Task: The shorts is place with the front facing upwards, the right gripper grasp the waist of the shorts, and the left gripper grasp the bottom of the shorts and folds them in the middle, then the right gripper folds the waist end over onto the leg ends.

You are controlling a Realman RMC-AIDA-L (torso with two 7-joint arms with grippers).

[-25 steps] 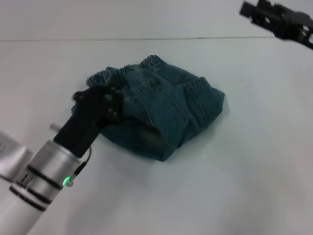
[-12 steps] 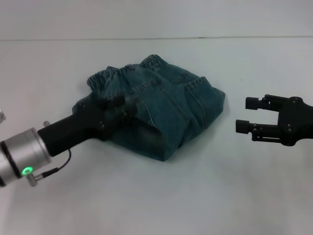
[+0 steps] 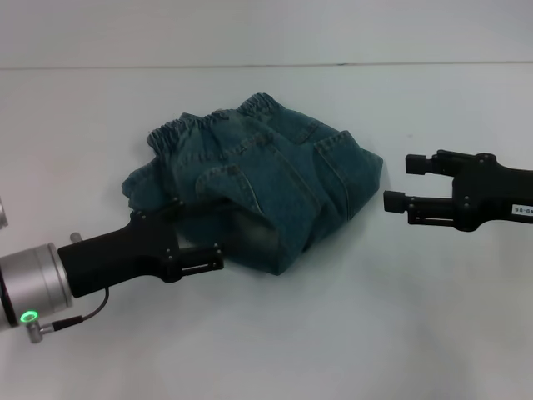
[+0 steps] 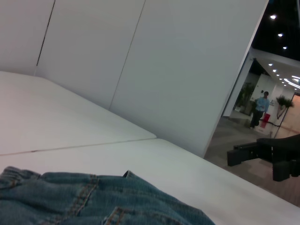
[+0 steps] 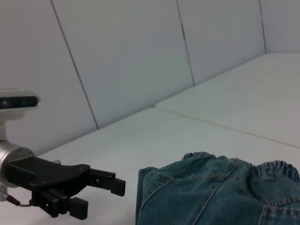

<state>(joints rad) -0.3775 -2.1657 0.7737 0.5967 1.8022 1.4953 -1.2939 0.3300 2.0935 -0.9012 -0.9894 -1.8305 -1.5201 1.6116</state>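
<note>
Head view shows you the shorts (image 3: 258,187) bunched mid-table (image 3: 275,350), waist (image 3: 212,119) at the far edge. Your left gripper (image 3: 200,236) sits by the near-left edge, fingers spread, holding nothing. Your right gripper (image 3: 402,182) waits apart, fingers spread.

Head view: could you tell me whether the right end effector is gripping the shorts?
No, the right end effector hangs open beside the shorts, with bare table between them.

Stood on a white table (image 3: 275,342) seamed near its far edge, backed by pale panelled walls (image 5: 131,56), with a dim hallway (image 4: 262,117) beyond showing ceiling spotlights (image 4: 280,35), potted plants and a distant figure.
</note>
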